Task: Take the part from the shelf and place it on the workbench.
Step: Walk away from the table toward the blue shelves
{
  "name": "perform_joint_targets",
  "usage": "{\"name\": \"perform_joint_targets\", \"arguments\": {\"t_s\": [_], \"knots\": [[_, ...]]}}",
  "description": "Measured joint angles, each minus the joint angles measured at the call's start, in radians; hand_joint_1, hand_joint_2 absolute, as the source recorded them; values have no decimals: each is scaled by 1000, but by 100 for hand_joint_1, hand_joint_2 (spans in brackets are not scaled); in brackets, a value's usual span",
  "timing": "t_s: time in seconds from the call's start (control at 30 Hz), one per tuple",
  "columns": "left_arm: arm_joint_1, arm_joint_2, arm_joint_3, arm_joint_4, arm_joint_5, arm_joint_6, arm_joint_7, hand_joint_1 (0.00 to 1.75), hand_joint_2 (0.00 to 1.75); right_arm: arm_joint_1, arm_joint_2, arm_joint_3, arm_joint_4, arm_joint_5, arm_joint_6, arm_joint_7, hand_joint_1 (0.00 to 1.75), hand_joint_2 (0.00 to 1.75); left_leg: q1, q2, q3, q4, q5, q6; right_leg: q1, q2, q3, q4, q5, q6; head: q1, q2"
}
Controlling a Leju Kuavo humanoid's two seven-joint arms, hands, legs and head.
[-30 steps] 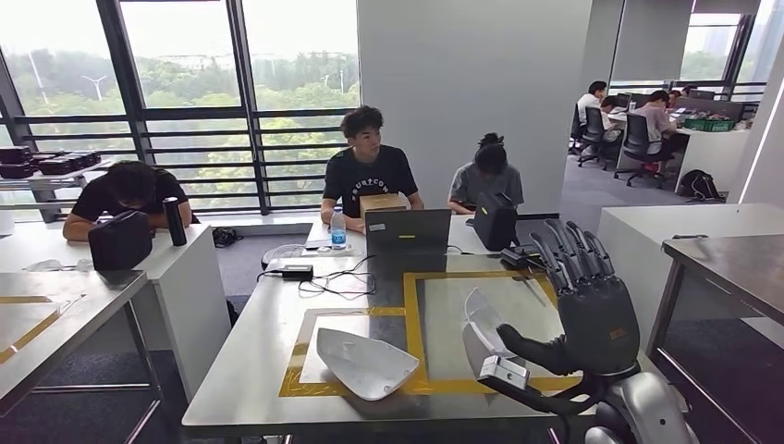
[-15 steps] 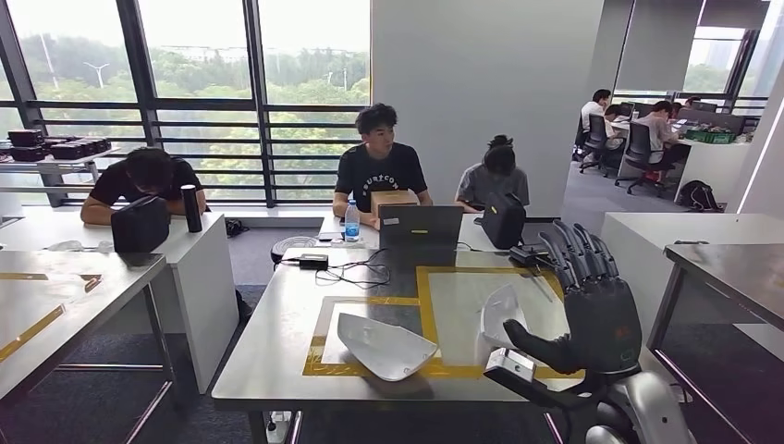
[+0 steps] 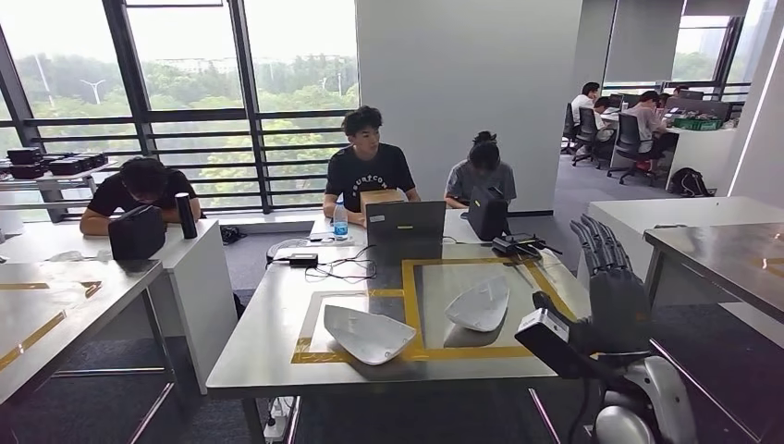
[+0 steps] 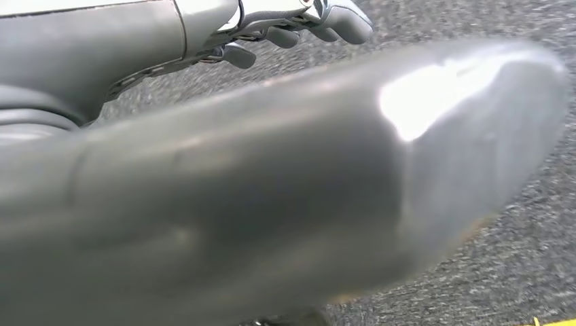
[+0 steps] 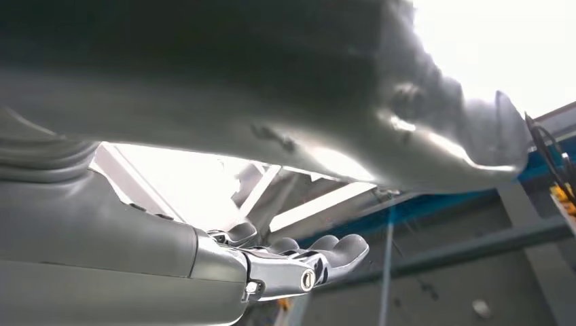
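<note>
Here the right hand (image 3: 615, 301) is raised beside the near right corner of the bench (image 3: 277, 347), fingers straight and apart, holding nothing; the left hand (image 4: 299, 27) hangs over carpet, its fingers partly curled, and its state cannot be told. The part (image 3: 479, 304) lies on the bench inside the right taped square, just beside the hand and clear of it; a second shell (image 3: 366, 333) lies left of it, across the tape. Risk: a sideways sweep of the raised hand could knock the part off its square.

Open-plan office: desks (image 3: 199, 242), laptop (image 3: 405, 224), seated people (image 3: 366, 172).
</note>
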State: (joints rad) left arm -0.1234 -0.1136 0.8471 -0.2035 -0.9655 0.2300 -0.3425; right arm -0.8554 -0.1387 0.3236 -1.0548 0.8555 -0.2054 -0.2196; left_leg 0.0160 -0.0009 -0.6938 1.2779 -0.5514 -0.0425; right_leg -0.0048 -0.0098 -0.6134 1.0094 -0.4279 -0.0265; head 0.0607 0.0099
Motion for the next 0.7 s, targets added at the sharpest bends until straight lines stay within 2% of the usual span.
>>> {"name": "perform_joint_targets", "arguments": {"t_s": [0.03,0.1,0.13,0.17,0.23,0.27,0.3,0.33,0.4,0.43,0.47,0.5,0.53,0.6,0.63,0.7], "knots": [[0,0,0,0,1,0,0,0,0,0,1,-5,1,-22,7,1,0,0,0,0,42,-54,25,3,0,0,-9,2,6,3,0,0],[-1,1,0,0,2,0,-2,0,0,-4,2,-14,3,-60,19,2,0,0,-3,0,133,-187,42,11,1,-1,-23,7,18,12,3,0],[0,1,0,0,2,0,-3,0,0,-5,2,-18,3,-75,24,2,0,0,-6,-1,160,-233,40,16,2,-2,-27,9,23,18,4,0],[0,1,0,0,3,1,-4,0,0,-6,3,-20,4,-89,27,1,0,0,-8,-2,170,-253,35,21,2,-2,-29,8,29,24,5,0],[1,1,1,0,4,1,-6,0,0,-7,5,-23,6,-105,31,3,0,0,-8,-2,164,-259,46,35,1,-2,-32,8,37,36,4,0],[1,0,1,0,4,1,-6,0,0,-8,6,-25,8,-110,32,7,0,0,-7,-2,160,-261,53,43,-1,-1,-37,16,28,43,3,0],[1,0,1,0,4,1,-6,0,0,-10,6,-27,10,-112,33,11,0,0,-5,0,154,-263,62,51,-2,1,-48,40,4,49,3,0],[1,0,1,0,4,2,-6,0,0,-12,6,-28,13,-112,32,15,0,0,-3,1,145,-265,71,57,-4,3,-66,87,-34,54,2,0],[1,0,1,0,5,2,-6,0,0,-14,6,-29,20,-111,31,21,0,0,-3,2,124,-264,87,62,-6,5,-110,218,-118,63,2,0],[1,-1,1,0,5,2,-6,0,0,-13,6,-29,24,-110,30,23,0,0,-3,2,113,-262,95,62,-7,5,-123,271,-139,66,1,0],[2,-1,1,0,5,2,-6,0,0,-12,6,-29,27,-110,29,26,0,0,-3,2,102,-260,101,61,-9,5,-120,292,-140,68,1,0],[2,-2,1,0,5,2,-6,0,0,-12,7,-29,29,-111,29,27,0,0,-2,2,92,-258,108,58,-10,4,-97,274,-124,68,1,0],[2,-3,1,0,5,2,-6,0,0,-12,7,-29,31,-111,28,29,0,0,-2,2,83,-255,113,55,-12,4,-55,219,-99,67,1,0],[1,-4,1,0,5,3,-6,0,0,-17,7,-29,31,-112,25,33,0,0,-1,1,71,-249,122,46,-10,5,35,81,-75,60,1,0],[1,-4,1,0,5,3,-6,0,0,-18,8,-29,32,-112,24,36,0,0,-1,1,67,-248,126,39,-7,6,61,38,-72,54,1,0],[1,-5,1,0,5,6,-7,0,0,-20,9,-29,33,-114,19,43,0,0,-2,1,63,-250,137,25,0,9,67,18,-71,40,1,0]]}}
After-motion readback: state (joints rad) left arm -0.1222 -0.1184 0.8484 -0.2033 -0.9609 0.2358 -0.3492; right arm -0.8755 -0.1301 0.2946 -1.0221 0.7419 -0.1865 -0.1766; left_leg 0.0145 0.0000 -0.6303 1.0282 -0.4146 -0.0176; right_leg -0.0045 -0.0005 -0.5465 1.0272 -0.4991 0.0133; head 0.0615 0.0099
